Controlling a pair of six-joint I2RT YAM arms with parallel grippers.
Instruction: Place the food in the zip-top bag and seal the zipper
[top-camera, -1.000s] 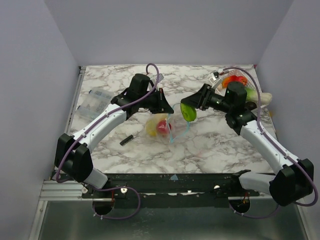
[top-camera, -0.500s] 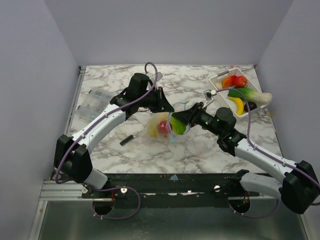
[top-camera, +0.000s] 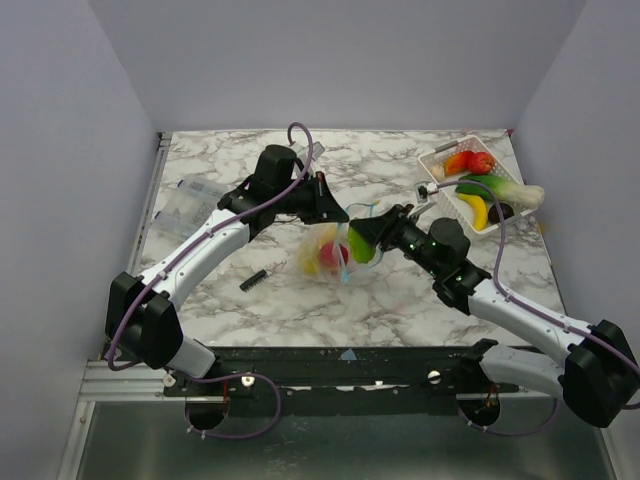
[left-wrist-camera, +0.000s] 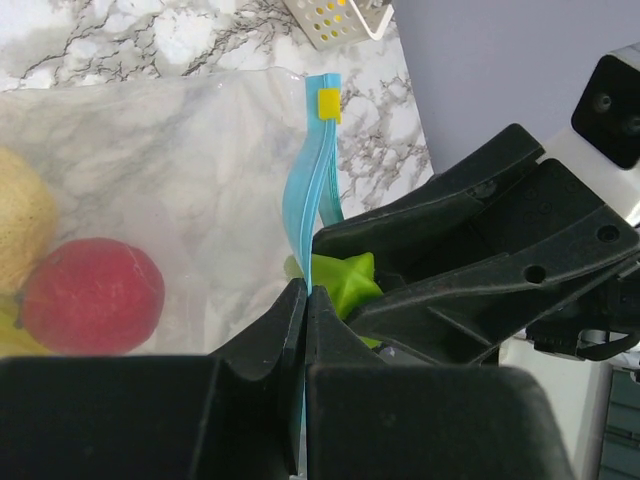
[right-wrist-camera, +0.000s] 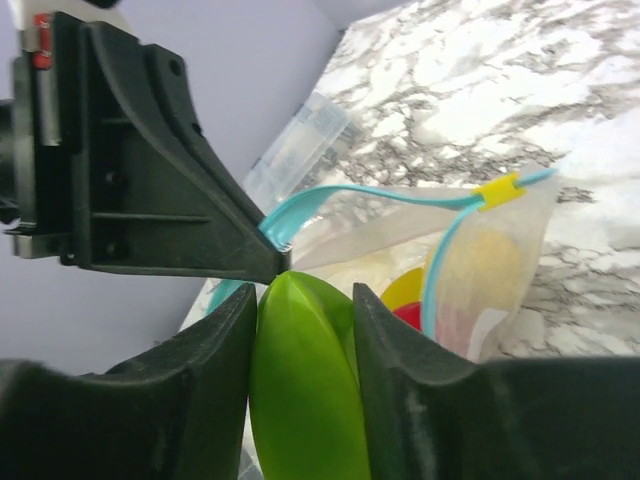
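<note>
- swinging in from the basket (top-camera: 445, 148) side, the right gripper (top-camera: 362, 243) is now hovering at the zip-top bag (top-camera: 325, 255) mouth, clamping a green food piece (right-wrist-camera: 300, 390).
- left gripper (left-wrist-camera: 307, 295) is pinching the zipper (left-wrist-camera: 312, 190), jaws pressed together.
- the bag is lying mid-table, holding a red food piece (left-wrist-camera: 92, 295) and a yellow one.

Here the right gripper (right-wrist-camera: 305, 292) clamps a green food piece (right-wrist-camera: 300, 385) right at the zip-top bag (right-wrist-camera: 505, 270), mouth gaping; the left gripper (right-wrist-camera: 266, 256) pinches the zipper (right-wrist-camera: 380, 195) beside it, a red piece (right-wrist-camera: 410, 316) and a yellow piece (right-wrist-camera: 485, 252) inside
</note>
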